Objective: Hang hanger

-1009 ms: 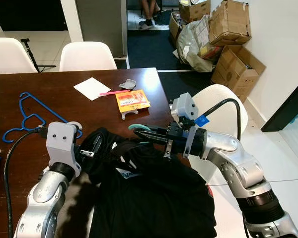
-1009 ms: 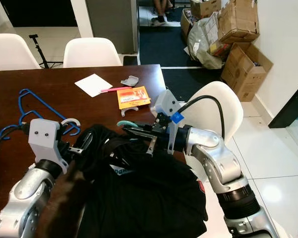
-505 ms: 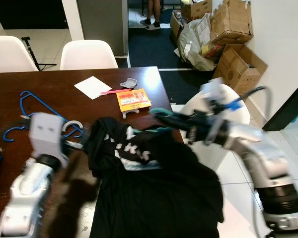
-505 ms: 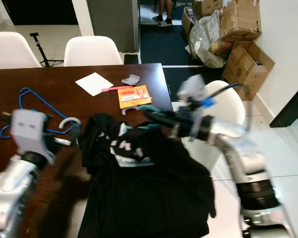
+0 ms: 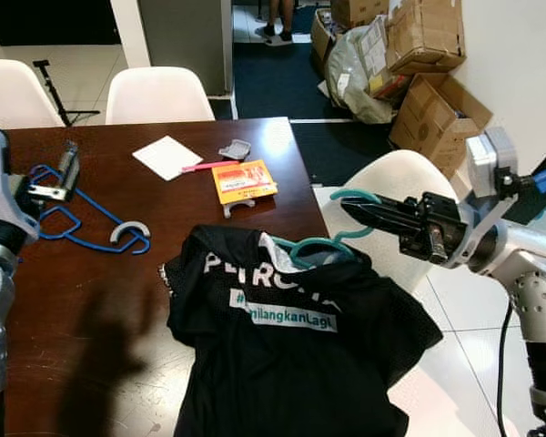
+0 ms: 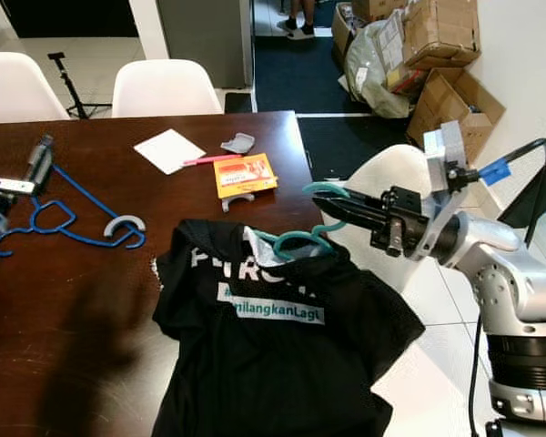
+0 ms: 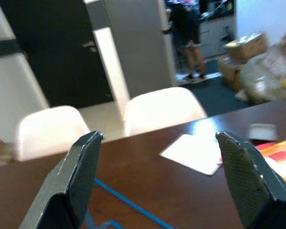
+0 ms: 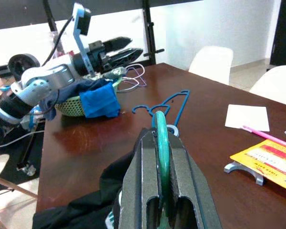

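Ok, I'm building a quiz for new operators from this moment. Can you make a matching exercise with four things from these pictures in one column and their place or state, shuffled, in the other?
Things:
1. green hanger
2. blue hanger
3. black shirt
4. left gripper

Places or states:
A. open, raised over the far left of the table
B. lying flat on the table, nothing on it
C. hook clamped in the right gripper
D. draped off the table's near edge, white lettering showing

Pairs: 1-C, 2-B, 3-D, 4-A
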`<state>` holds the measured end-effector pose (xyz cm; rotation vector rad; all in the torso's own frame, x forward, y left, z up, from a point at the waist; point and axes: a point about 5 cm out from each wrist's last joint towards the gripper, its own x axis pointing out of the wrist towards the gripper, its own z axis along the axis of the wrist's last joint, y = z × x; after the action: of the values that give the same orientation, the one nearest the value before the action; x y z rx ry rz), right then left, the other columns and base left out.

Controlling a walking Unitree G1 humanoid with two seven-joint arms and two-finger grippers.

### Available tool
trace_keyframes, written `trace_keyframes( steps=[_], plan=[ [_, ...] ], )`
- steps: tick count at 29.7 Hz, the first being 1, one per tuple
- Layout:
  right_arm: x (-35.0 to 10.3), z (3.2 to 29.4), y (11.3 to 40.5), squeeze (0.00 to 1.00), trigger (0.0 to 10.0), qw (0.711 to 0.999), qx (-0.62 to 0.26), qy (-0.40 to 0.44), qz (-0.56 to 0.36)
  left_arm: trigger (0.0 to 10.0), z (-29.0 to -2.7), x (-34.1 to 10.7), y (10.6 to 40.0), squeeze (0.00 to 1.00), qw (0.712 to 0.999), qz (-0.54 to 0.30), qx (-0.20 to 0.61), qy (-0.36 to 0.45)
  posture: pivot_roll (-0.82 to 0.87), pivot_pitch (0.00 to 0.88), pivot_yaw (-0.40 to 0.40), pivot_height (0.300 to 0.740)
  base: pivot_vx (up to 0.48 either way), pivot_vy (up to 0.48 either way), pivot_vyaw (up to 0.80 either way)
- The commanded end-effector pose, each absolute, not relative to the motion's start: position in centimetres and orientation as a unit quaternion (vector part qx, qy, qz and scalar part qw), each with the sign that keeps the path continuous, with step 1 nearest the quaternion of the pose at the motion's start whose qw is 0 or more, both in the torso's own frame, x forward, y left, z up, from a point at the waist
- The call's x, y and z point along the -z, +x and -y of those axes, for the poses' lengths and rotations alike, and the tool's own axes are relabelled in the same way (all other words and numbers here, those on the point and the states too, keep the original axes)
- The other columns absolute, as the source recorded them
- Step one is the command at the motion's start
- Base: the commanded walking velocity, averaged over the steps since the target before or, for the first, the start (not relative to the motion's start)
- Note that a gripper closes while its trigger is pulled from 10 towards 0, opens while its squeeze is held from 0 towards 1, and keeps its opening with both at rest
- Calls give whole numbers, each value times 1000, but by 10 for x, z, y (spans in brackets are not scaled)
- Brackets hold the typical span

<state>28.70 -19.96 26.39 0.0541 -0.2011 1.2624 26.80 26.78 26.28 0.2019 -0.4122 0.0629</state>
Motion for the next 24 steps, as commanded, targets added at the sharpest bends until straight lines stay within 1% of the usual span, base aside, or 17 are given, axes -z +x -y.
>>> trace_keyframes(
  steps=[1, 2, 3, 4, 5, 6, 7, 9, 10, 12, 13, 16, 19, 22, 24],
  plan=[
    [-272, 204, 288, 0, 0, 810, -575, 21, 116, 10000, -238, -252, 264, 0, 975, 197, 96, 20, 24, 151, -12, 740, 0, 0, 0],
    [-273, 202, 290, 0, 0, 811, -572, 17, 119, 10000, -224, -245, 260, 0, 970, 182, 159, -1, 21, 150, -13, 740, 0, 0, 0],
    [-273, 202, 290, 0, 0, 811, -572, 17, 119, 10000, -224, -245, 260, 0, 970, 182, 159, -1, 21, 150, -13, 740, 0, 0, 0],
    [-274, 200, 292, 0, 0, 811, -571, 14, 123, 10000, -210, -236, 255, 0, 961, 164, 221, -19, 21, 150, -13, 740, 0, 0, 0],
    [-276, 197, 292, 0, 0, 809, -574, 14, 127, 10000, -200, -227, 253, 0, 957, 148, 247, -29, 22, 149, -15, 740, 0, 0, 0],
    [-276, 197, 292, 0, 0, 809, -574, 14, 127, 10000, -200, -227, 253, 0, 957, 148, 247, -29, 22, 149, -15, 740, 0, 0, 0],
    [-276, 196, 292, 0, 0, 806, -577, 15, 129, 10000, -195, -222, 252, 0, 955, 138, 259, -36, 22, 149, -15, 740, 0, 0, 0],
    [-281, 191, 290, 0, 0, 797, -587, 22, 140, 10000, -176, -207, 247, 0, 944, 102, 304, -82, 25, 150, -14, 740, 0, 0, 0],
    [-281, 191, 290, 0, 0, 797, -587, 22, 140, 10000, -176, -207, 247, 0, 944, 102, 304, -82, 25, 150, -14, 740, 0, 0, 0],
    [-286, 185, 288, 0, 0, 787, -597, 27, 149, 10000, -156, -195, 232, 0, 918, 72, 383, -77, 18, 150, -14, 740, 0, 0, 0],
    [-287, 183, 287, 0, 0, 782, -604, 28, 151, 10000, -152, -192, 228, 0, 912, 61, 399, -67, 16, 150, -15, 740, 0, 0, 0],
    [-288, 182, 286, 0, 0, 778, -609, 29, 151, 10000, -151, -190, 226, 0, 910, 54, 406, -62, 16, 150, -15, 740, 0, 0, 0],
    [-291, 179, 284, 0, 0, 770, -618, 28, 156, 10000, -162, -186, 228, 0, 925, 28, 377, -40, 21, 149, -17, 740, 0, 0, 0],
    [-293, 177, 283, 0, 0, 764, -624, 30, 162, 10000, -168, -181, 230, 0, 932, 14, 360, -32, 24, 142, -15, 740, 0, 0, 0],
    [-296, 174, 279, 0, 0, 753, -636, 33, 166, 10000, -173, -173, 235, 0, 942, 1, 335, -13, 24, 138, -17, 740, 0, 0, 0]
  ],
)
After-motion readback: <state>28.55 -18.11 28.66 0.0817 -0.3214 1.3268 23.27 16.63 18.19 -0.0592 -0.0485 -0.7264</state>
